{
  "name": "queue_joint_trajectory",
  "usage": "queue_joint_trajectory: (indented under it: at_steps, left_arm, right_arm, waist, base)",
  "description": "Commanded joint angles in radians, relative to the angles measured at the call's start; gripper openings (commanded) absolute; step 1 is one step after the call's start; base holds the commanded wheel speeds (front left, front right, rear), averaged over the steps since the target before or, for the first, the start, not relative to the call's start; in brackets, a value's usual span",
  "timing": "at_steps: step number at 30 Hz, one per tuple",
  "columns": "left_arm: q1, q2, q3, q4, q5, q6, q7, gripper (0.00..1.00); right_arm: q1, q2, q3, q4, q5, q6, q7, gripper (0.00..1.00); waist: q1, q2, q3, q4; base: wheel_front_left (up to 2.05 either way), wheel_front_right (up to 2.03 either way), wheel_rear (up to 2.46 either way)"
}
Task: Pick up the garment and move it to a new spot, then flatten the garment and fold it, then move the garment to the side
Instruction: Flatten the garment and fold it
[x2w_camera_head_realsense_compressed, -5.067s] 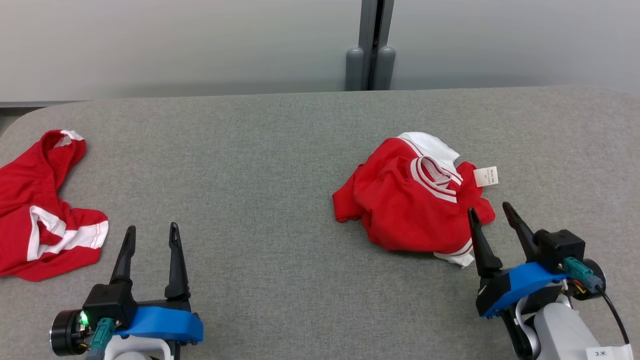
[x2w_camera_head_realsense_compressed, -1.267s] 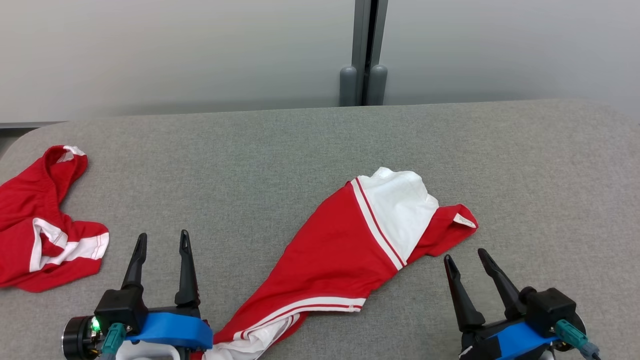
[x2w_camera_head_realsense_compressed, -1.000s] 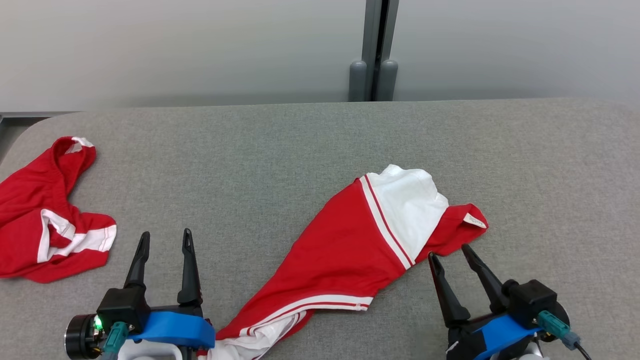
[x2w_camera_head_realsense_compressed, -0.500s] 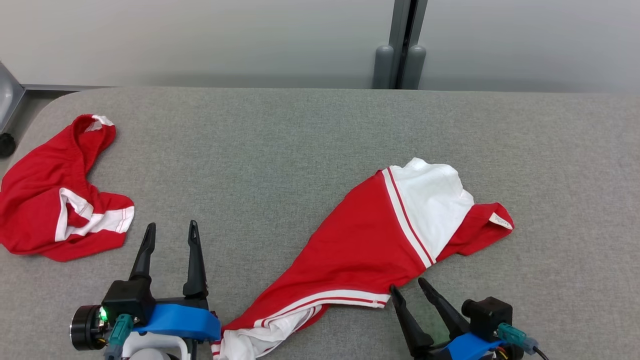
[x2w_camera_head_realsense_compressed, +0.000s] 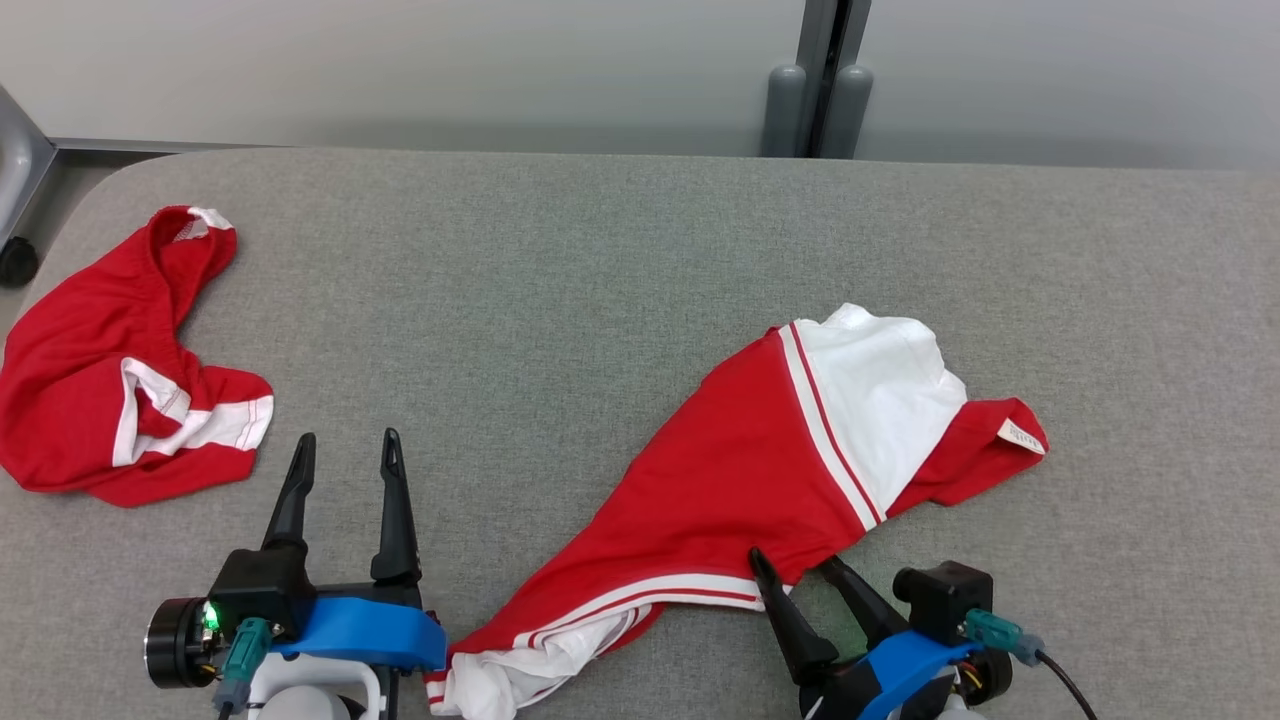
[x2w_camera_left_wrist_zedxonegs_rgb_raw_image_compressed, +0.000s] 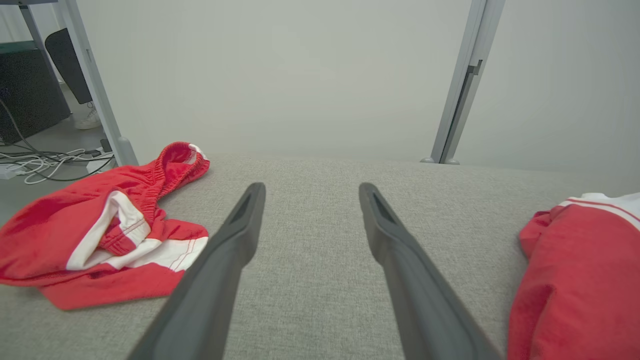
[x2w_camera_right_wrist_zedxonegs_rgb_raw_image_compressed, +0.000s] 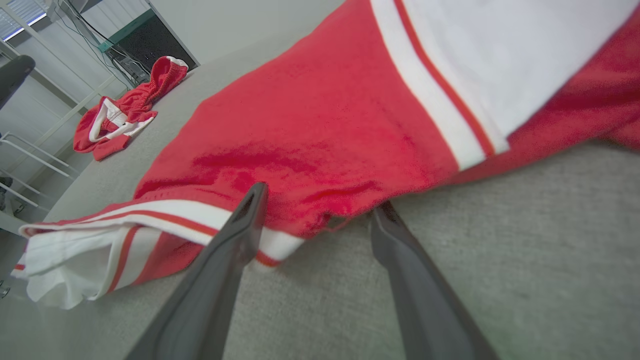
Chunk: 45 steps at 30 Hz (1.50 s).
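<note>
The right gripper (x2w_camera_head_realsense_compressed: 790, 562) has its jaws spread wide and grasps nothing. At the lower right of the head view they straddle the near edge of the red and white shirt (x2w_camera_head_realsense_compressed: 740, 470), beside the striped hem corner. In the right wrist view that hem corner sits between the two tips, which looks like a line-up for pinching it so the cloth can be pulled flat. Whether either tip already touches the cloth I cannot tell. The left gripper (x2w_camera_head_realsense_compressed: 347, 440), at lower left, also has its jaws released, over bare grey tabletop (x2w_camera_head_realsense_compressed: 560, 250), probably waiting for a corner of its own. The shirt lies stretched on a slant from centre right down to the bottom edge, where the frame partly cuts off its white end. It is folded over itself, so sleeves and neck are hard to make out; a small label (x2w_camera_head_realsense_compressed: 1020, 435) shows at its right tip. A second red garment (x2w_camera_head_realsense_compressed: 90, 370) lies crumpled at far left, well apart.
</note>
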Motion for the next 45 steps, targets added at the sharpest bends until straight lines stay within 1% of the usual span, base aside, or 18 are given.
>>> queue_joint_trajectory:
  at_steps: [1, 2, 3, 4, 5, 9, 18, 22, 25, 29, 34, 39, 45]
  left_arm:
    - [-0.016, 0.000, -0.004, -0.001, -0.003, 0.004, -0.003, 1.00]
    - [-0.019, 0.000, -0.006, -0.001, -0.004, 0.004, -0.003, 1.00]
    - [-0.021, 0.000, -0.008, 0.000, -0.005, 0.005, -0.003, 1.00]
    - [-0.023, 0.000, -0.012, 0.001, -0.007, 0.005, -0.003, 1.00]
    - [-0.026, 0.000, -0.014, 0.001, -0.008, 0.006, -0.003, 1.00]
    - [-0.025, 0.000, -0.016, 0.000, -0.007, 0.008, -0.003, 1.00]
    - [-0.012, 0.000, -0.024, 0.005, -0.022, 0.010, -0.003, 1.00]
    - [-0.020, 0.000, -0.036, 0.004, -0.030, 0.012, -0.003, 1.00]
    - [-0.018, 0.000, -0.044, 0.002, -0.037, 0.014, -0.003, 1.00]
    - [-0.020, 0.000, -0.055, 0.003, -0.051, 0.019, -0.003, 1.00]
    - [-0.030, 0.000, -0.078, 0.003, -0.068, 0.022, -0.003, 1.00]
    - [-0.048, 0.000, -0.116, 0.002, -0.090, 0.034, -0.003, 1.00]
    - [-0.073, -0.001, -0.169, 0.002, -0.116, 0.044, -0.003, 1.00]
  right_arm:
    - [-0.033, 0.002, 0.008, 0.019, 0.012, 0.000, 0.000, 1.00]
    - [-0.046, 0.002, 0.010, 0.028, 0.014, 0.000, 0.000, 1.00]
    - [-0.057, 0.002, 0.013, 0.039, 0.017, 0.000, 0.000, 0.96]
    - [-0.068, 0.002, 0.014, 0.047, 0.021, 0.000, 0.000, 0.31]
    - [-0.081, 0.002, 0.006, 0.045, 0.022, 0.000, 0.000, 0.00]
    - [-0.090, 0.002, -0.037, -0.012, -0.021, 0.000, 0.000, 0.00]
    - [-0.054, -0.003, -0.102, -0.202, -0.137, 0.000, 0.000, 0.00]
    - [-0.077, -0.018, -0.126, -0.253, -0.173, 0.000, 0.000, 0.00]
    - [-0.109, -0.033, -0.134, -0.264, -0.187, 0.000, 0.000, 0.00]
    - [-0.173, -0.040, -0.133, -0.251, -0.192, 0.000, 0.000, 0.00]
    - [-0.252, -0.045, -0.098, -0.196, -0.214, 0.000, 0.000, 0.00]
    - [-0.387, -0.034, -0.040, -0.077, -0.219, 0.000, 0.000, 0.00]
    - [-0.569, -0.015, 0.043, 0.115, -0.209, 0.000, 0.005, 0.00]
  waist:
    - [-0.0001, -0.0001, 0.004, 0.002]
    - [-0.0001, -0.0001, 0.006, 0.003]
    - [-0.0001, -0.0001, 0.008, 0.005]
    - [-0.0001, -0.0001, 0.009, 0.007]
    - [-0.0001, -0.0001, 0.011, 0.008]
    - [-0.0001, -0.0001, 0.012, 0.011]
    - [-0.0001, -0.0001, -0.006, 0.010]
    - [-0.0001, -0.0001, -0.011, 0.023]
    - [-0.0001, -0.0001, -0.010, 0.039]
    - [-0.0001, -0.0001, -0.002, 0.068]
    - [-0.0001, -0.0001, 0.014, 0.105]
    - [-0.0001, -0.0001, 0.040, 0.157]
    - [-0.0001, -0.0001, 0.075, 0.212]
  base:
    - [0.00, 0.00, 0.00]
    - [0.00, 0.00, 0.00]
    - [0.00, 0.00, 0.00]
    - [0.00, 0.00, 0.00]
    - [0.00, 0.00, 0.00]
    - [0.00, 0.00, 0.00]
    - [0.00, 0.00, 0.00]
    - [0.00, 0.00, 0.00]
    - [0.00, 0.00, 0.00]
    - [0.00, 0.00, 0.00]
    - [0.00, 0.00, 0.00]
    - [0.00, 0.00, 0.00]
    - [0.00, 0.00, 0.00]
